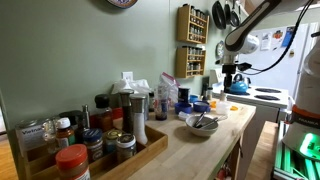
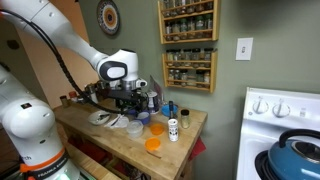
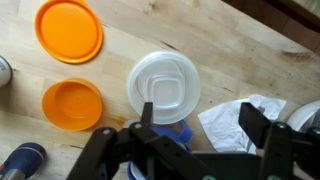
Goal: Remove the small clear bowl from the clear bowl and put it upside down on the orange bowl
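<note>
In the wrist view a clear bowl (image 3: pixel 142 68) stands on the wooden counter with the small clear bowl (image 3: pixel 165 93) nested inside it. The orange bowl (image 3: pixel 72 104) sits to its left, apart from it. My gripper (image 3: pixel 200 122) is open and empty, hovering above the counter, with one finger over the clear bowl's near rim and the other over crumpled white paper. In an exterior view my gripper (image 2: pixel 130 100) hangs just above the clear bowl (image 2: pixel 134 125), with the orange bowl (image 2: pixel 156 128) beside it.
A second orange round dish (image 3: pixel 68 30) lies beyond the orange bowl. Crumpled white paper (image 3: pixel 232 118) lies right of the clear bowl. A dark blue bottle (image 3: pixel 22 160), a white shaker (image 2: pixel 172 129) and a pale bowl with utensils (image 1: pixel 200 124) stand nearby. A stove (image 2: pixel 285 140) adjoins the counter.
</note>
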